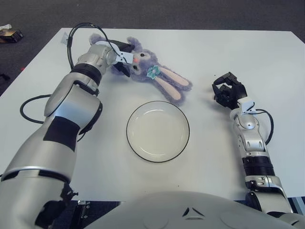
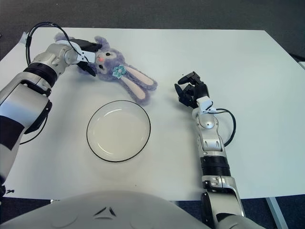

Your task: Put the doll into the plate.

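Observation:
A purple plush rabbit doll [image 1: 148, 67] with long pink-lined ears and a teal bow lies at the far left of the white table. My left hand [image 1: 123, 58] is at the doll's head, fingers open astride its body. The white plate [image 1: 157, 130] with a dark rim sits empty in the middle of the table, a short way below the doll's ears. My right hand [image 1: 228, 92] shows to the right of the plate, fingers curled, holding nothing.
The white table [image 1: 214, 47] stretches far back and right. A black cable [image 1: 76, 33] loops off my left forearm near the table's far left corner. Dark floor lies beyond the edges, with a small object [image 1: 10, 33] at far left.

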Robot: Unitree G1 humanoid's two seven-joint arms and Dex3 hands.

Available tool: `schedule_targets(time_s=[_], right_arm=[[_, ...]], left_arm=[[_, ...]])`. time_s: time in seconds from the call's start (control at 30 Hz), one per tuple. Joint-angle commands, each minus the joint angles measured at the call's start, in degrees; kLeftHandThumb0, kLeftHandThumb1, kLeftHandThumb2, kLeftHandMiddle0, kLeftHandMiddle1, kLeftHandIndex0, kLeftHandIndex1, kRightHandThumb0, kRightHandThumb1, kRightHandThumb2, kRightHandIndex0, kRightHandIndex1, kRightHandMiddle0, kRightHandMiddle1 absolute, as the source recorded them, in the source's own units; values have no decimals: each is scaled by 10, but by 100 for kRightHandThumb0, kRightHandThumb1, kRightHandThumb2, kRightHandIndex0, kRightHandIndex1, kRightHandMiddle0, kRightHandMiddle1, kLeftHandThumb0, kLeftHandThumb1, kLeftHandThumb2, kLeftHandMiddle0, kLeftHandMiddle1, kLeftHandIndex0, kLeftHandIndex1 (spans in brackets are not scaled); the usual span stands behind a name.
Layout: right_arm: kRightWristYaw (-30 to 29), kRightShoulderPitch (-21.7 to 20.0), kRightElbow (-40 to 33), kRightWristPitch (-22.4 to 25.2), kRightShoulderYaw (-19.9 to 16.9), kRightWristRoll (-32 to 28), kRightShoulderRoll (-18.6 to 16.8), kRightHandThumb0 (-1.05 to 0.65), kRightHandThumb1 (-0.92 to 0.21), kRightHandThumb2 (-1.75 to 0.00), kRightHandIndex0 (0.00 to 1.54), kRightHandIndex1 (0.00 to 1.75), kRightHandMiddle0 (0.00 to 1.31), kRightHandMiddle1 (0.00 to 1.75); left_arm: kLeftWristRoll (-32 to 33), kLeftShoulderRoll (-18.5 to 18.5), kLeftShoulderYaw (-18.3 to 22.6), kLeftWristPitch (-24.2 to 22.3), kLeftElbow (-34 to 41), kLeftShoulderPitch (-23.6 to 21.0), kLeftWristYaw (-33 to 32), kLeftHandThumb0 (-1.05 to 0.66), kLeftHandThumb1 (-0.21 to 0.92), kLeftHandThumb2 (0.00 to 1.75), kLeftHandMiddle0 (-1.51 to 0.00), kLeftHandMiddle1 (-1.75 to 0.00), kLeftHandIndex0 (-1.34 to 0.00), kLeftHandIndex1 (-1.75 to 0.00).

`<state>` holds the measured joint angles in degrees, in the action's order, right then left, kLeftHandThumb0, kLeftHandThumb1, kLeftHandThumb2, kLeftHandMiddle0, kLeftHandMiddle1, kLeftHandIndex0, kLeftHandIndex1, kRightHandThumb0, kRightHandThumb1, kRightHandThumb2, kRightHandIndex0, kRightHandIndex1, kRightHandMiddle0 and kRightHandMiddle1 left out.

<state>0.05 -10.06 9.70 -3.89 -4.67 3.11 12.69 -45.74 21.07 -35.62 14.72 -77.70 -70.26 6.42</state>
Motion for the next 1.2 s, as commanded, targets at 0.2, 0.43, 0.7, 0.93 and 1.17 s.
schedule_targets(time_s=[0.2, 0.43, 0.7, 0.93, 1.17], right_arm=[[13, 34, 19, 36, 6, 7, 5, -38, -75, -65, 78, 168, 41, 162], [15, 35, 17, 36, 4, 6, 7, -38, -75, -65, 78, 168, 41, 163], [17, 35, 15, 37, 1, 4, 7, -38, -74, -66, 79, 168, 41, 162], [19, 34, 14, 39, -2, 0, 5, -38, -74, -66, 79, 168, 42, 162], [20, 32, 16, 39, -4, -1, 4, -38, -74, -66, 79, 168, 42, 162]], left_arm=[[-10, -15, -12, -1, -9, 54, -71, -60, 74, 0, -39, 0, -24, 0], [-29, -28, -30, -30, -9, 57, -138, -41, 76, 0, -39, -45, -24, -57], [-63, -31, -65, -44, -11, 55, -175, -28, 78, 1, -30, -117, -14, -99], [-70, -30, -75, -36, -12, 53, -172, -19, 83, 1, -47, -80, -32, -59], [-66, -32, -73, -26, -12, 48, -165, 25, 91, 14, -55, -125, -37, -100]])
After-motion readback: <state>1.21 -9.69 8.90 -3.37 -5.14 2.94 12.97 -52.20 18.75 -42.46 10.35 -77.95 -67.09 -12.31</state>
